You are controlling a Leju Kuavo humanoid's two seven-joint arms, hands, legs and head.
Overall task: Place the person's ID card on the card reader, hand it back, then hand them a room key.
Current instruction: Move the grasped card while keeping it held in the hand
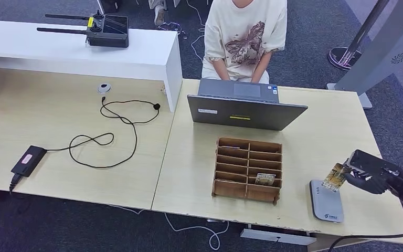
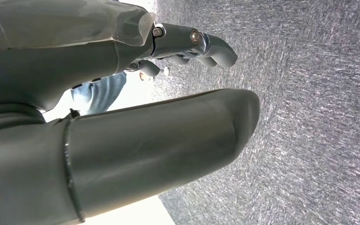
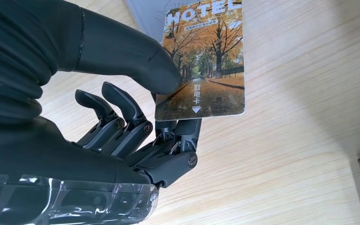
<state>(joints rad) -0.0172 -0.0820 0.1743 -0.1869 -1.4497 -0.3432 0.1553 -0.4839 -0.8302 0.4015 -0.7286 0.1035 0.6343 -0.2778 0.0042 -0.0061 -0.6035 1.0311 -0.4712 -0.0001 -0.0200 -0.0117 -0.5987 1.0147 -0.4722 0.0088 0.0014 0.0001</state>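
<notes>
Right robot hand (image 3: 122,122) pinches a card (image 3: 201,61) between thumb and fingers above the bench (image 1: 315,147); the right wrist view clearly shows its "HOTEL" print and autumn trees. From the head view, card hangs over the grey card reader (image 1: 326,202), seemingly not touching. Left robot hand (image 2: 136,117) hangs over carpet, fingers apart, holding nothing.

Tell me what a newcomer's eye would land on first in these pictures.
First, the bright autumn-print card marked HOTEL, pinched in the right hand above the grey card reader at the desk's near right corner. Next, the wooden slotted organizer mid-desk, behind it the open laptop and a seated person.
</notes>
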